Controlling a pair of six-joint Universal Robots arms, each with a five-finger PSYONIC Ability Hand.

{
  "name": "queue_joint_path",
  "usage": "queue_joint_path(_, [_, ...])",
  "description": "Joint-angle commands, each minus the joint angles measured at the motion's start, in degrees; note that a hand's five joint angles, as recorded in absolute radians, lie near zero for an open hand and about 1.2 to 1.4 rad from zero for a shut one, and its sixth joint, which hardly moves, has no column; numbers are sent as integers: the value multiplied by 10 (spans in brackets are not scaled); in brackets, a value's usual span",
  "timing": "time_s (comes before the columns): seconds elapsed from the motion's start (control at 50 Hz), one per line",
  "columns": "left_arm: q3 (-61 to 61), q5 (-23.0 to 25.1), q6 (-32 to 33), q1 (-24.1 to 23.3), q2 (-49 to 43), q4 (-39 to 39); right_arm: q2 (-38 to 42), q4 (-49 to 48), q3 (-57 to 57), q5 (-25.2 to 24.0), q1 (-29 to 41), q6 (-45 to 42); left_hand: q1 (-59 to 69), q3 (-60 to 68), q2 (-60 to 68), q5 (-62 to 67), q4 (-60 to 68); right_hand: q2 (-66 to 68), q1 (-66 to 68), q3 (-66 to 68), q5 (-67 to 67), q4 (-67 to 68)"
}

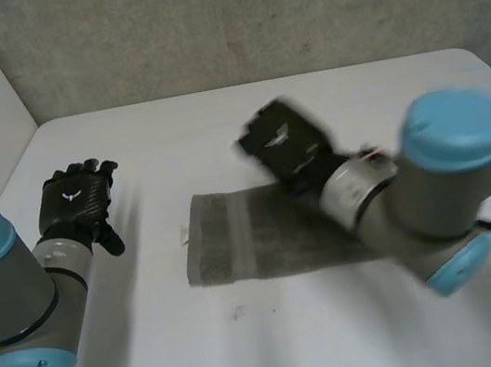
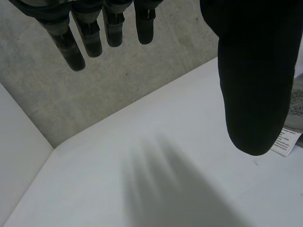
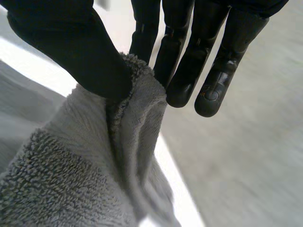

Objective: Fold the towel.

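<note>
Right hand (image 1: 284,144) has the towel (image 1: 255,238): the thumb presses a bunched ridge of grey terry against the fingers (image 3: 182,71), a firm pinch with cloth draping down from it. The towel lies as a long strip mid-table (image 1: 255,351), and my pinch holds its right end, lifted up over the cloth. Left hand (image 1: 77,200) hovers out at nine o'clock, well apart from the towel, fingers straight, holding nothing.

I read this as the start of a fold: edge grabbed, nothing laid over yet. Next I'd carry that edge toward nine o'clock and set it square on the left edge.

A white care tag (image 2: 286,142) pokes out at the towel's nine-o'clock end. It has print, but too small to read.
</note>
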Motion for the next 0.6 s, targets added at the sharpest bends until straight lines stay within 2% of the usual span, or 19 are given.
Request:
queue_joint_path(0.02, [1, 0, 1, -1, -6, 2, 107, 1, -32, -34, 64, -4, -2, 4, 5, -20, 3, 125, 252, 118, 139, 116])
queue_joint_path(0.08, [0, 0, 1, -1, -7, 2, 132, 1, -34, -32, 75, -6, -2, 4, 5, -20, 3, 125, 252, 118, 139, 116])
queue_joint_path(0.1, [0, 0, 1, -1, -8, 2, 136, 1, -36, -30, 76, -3, -2, 4, 5, -20, 3, 41, 168, 33, 55, 32])
queue_joint_path(0.12, [0, 0, 1, -1, -8, 2, 133, 0, -38, -29, 75, 0, -2, 4, 5, -20, 3, -128, -1, -136, -114, -137])
queue_joint_path(0.14, [0, 0, 1, -1, -8, 2, 133, 0, -38, -29, 75, 0, -2, 4, 5, -20, 3, -130, -3, -137, -116, -139])
queue_joint_path(0.16, [-1, 0, 0, -1, -8, 2, 125, 0, -40, -26, 74, 2, -2, 4, 5, -20, 3, -361, -234, -369, -348, -370])
queue_joint_path(0.18, [-1, 0, 0, -1, -8, 2, 125, 0, -40, -26, 74, 2, -2, 4, 5, -20, 3, -364, -236, -371, -350, -373])
queue_joint_path(0.2, [-1, 0, 1, -2, -9, 2, 109, 1, -40, -16, 70, 7, -2, 4, 5, -20, 3, -575, -448, -582, -561, -584])
queue_joint_path(0.24, [-1, 0, 0, -2, -9, 2, 66, 2, -31, 11, 67, 36, -2, 4, 5, -20, 3, -575, -448, -582, -561, -584])
queue_joint_path(0.3, [-1, 1, 0, -2, -9, 1, 42, 3, -23, 27, 64, 63, -2, 4, 5, -20, 3, -575, -448, -582, -561, -584])
queue_joint_path(0.34, [-3, 1, 0, -5, -8, 1, 6, 7, 2, 51, 36, 127, -2, 4, 5, -20, 3, -575, -448, -582, -561, -584])
queue_joint_path(0.46, [-10, 1, 0, -23, -3, 1, -64, 55, 70, 58, -37, 220, -2, 4, 5, -20, 3, -575, -448, -582, -561, -584])
queue_joint_path(0.52, [-8, 0, -4, -47, 1, -3, -72, 70, 90, 55, -56, 228, -2, 4, 5, -20, 3, -575, -448, -582, -561, -584])
queue_joint_path(0.56, [0, 0, -12, -87, 2, -5, -84, 87, 133, 52, -95, 230, -2, 4, 5, -20, 3, -575, -448, -582, -561, -584])
queue_joint_path(0.6, [6, 0, -18, -106, 2, -5, -91, 87, 156, 52, -111, 229, -2, 4, 5, -20, 3, -575, -448, -582, -561, -584])
